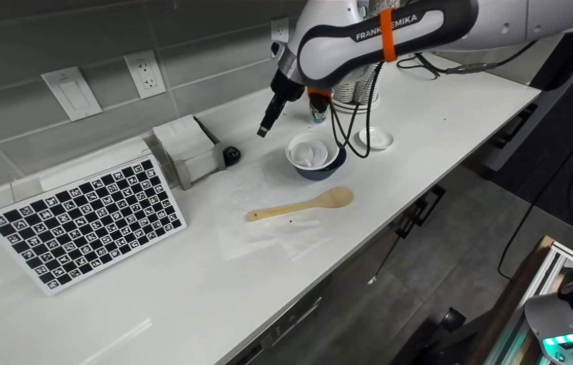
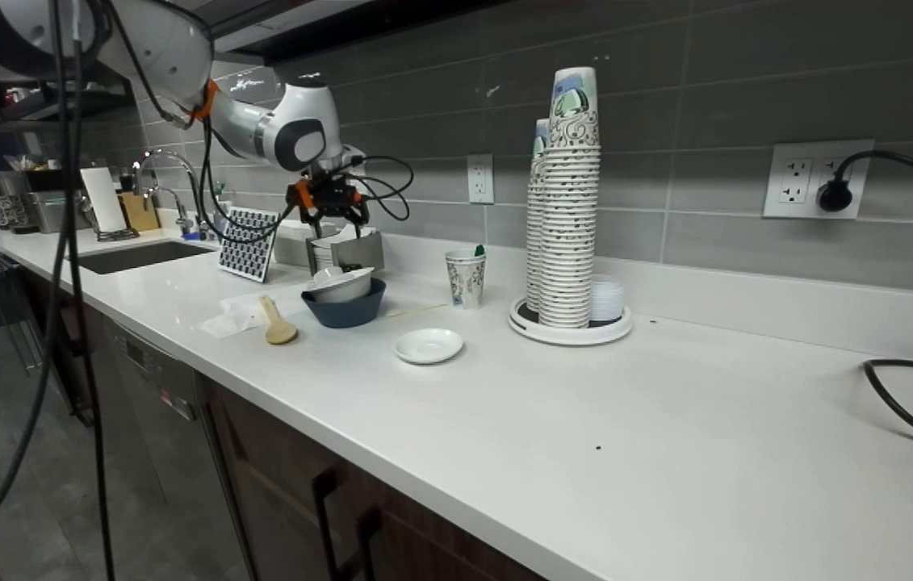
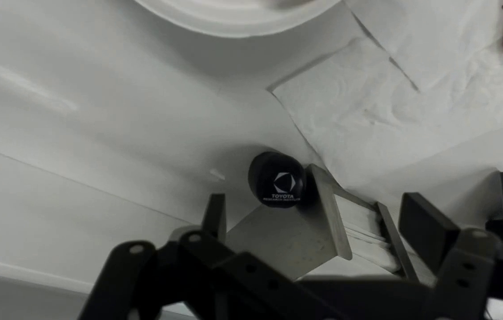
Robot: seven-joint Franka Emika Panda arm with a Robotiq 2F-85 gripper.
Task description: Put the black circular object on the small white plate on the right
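black circular object (image 1: 231,155) sits just right of the napkin holder (image 1: 219,157) in an exterior view, gripper (image 3: 320,222) spread wide and holding nothing; looks stiff and smooth, probably slippery, so i'd pinch its sides below the rounded top

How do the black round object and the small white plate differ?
The black round object carries white lettering; the small white plate looks plain. The object is narrower and chunkier, the plate wider and shallow. The object sits beside the napkin holder, the plate near the blue bowl. Both are round; neither is held.
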